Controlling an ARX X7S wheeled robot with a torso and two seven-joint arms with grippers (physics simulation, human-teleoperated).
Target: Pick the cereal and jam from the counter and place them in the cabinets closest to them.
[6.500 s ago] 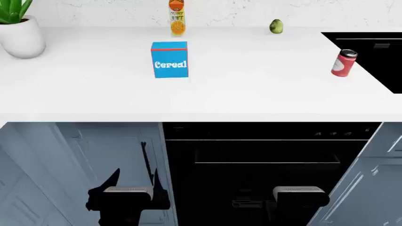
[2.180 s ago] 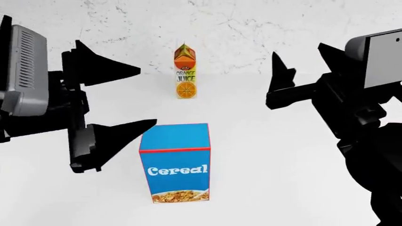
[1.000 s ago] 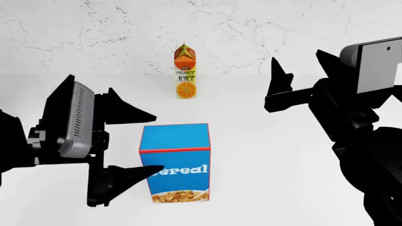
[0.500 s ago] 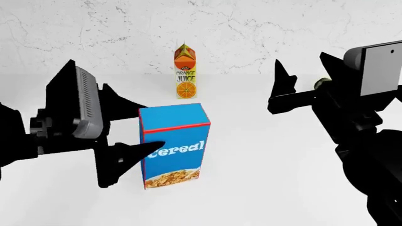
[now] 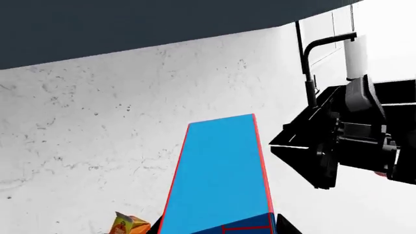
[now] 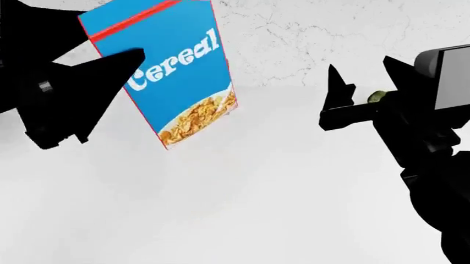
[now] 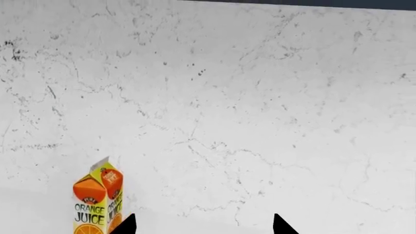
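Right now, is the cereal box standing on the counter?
No, the left end effector holds the cereal box tilted above the counter.

Simulated kitchen: white counter (image 6: 242, 209), marbled wall (image 7: 247, 97), faucet (image 5: 318, 53), juice carton (image 7: 97, 204), dark cabinet (image 5: 130, 24) overhead.

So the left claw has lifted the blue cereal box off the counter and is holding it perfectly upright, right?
Not upright. The head view shows the cereal box tilted, its top leaning away from the right arm. The left claw does hold it above the counter.
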